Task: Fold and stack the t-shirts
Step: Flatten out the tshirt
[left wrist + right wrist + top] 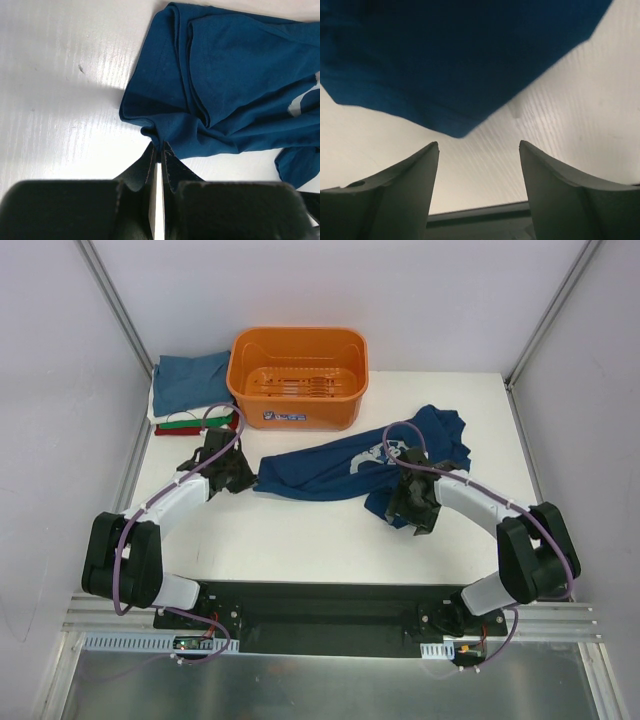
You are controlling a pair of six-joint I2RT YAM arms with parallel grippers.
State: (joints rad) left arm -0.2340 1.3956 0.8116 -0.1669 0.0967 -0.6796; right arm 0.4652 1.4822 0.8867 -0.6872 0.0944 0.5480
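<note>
Left gripper (160, 146) pinches only the hem of the navy t-shirt (230, 85) — a slip risk — while the right gripper (478, 144), jaws spread, may miss the corner.

**Tee Across Mid-Table, Basket Behind**

The tee (320, 470) lies across the middle of the table (300, 540), its right part reaching farther back. Behind it, at the far edge, stands the basket (300, 412). Just left of the basket, in the far left corner, sits a stack (190, 390) of folded tees. The left hand (243, 480) is at the tee's left end, closed on its edge. The right hand (410, 505) is at its near right corner, with the cloth just ahead of its parted fingers.
</note>
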